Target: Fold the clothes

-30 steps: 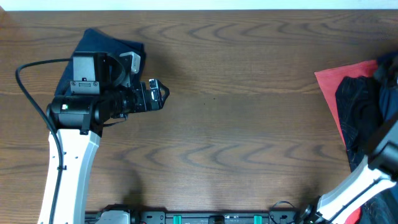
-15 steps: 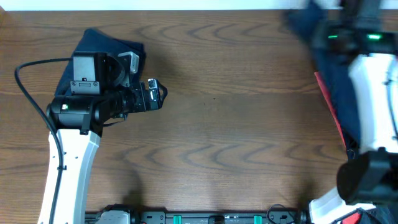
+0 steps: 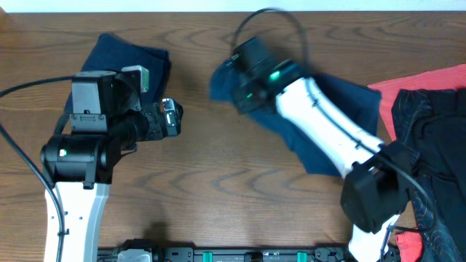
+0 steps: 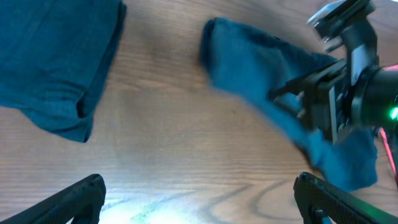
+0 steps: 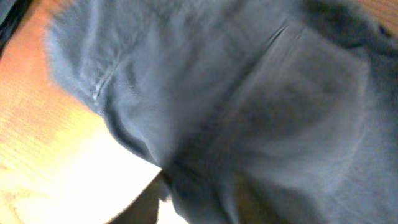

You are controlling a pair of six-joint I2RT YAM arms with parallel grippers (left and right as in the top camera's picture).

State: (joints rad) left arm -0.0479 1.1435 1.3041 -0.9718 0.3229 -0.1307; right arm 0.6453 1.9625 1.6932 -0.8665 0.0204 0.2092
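A folded navy bundle of clothes (image 3: 113, 47) (image 4: 56, 56) lies at the table's back left, partly under my left arm. My left gripper (image 3: 172, 117) (image 4: 199, 202) hovers just right of it, open, with only bare wood between its fingers. A second pair of navy shorts (image 3: 338, 102) (image 4: 249, 68) is spread loosely across the table's middle, stretching back to the right. My right gripper (image 3: 237, 80) is at its left end. The shorts (image 5: 249, 112) fill the right wrist view, blurred, and hide the fingers.
A red cloth (image 3: 429, 80) with a heap of dark clothes (image 3: 429, 138) on it lies at the right edge. The left arm's black cable (image 3: 22, 156) loops at the far left. Bare wood (image 3: 218, 175) shows between the arms toward the front.
My right arm has swung from the heap at the right to the table's middle, carrying navy shorts with it. The left arm has shifted slightly left, still open.
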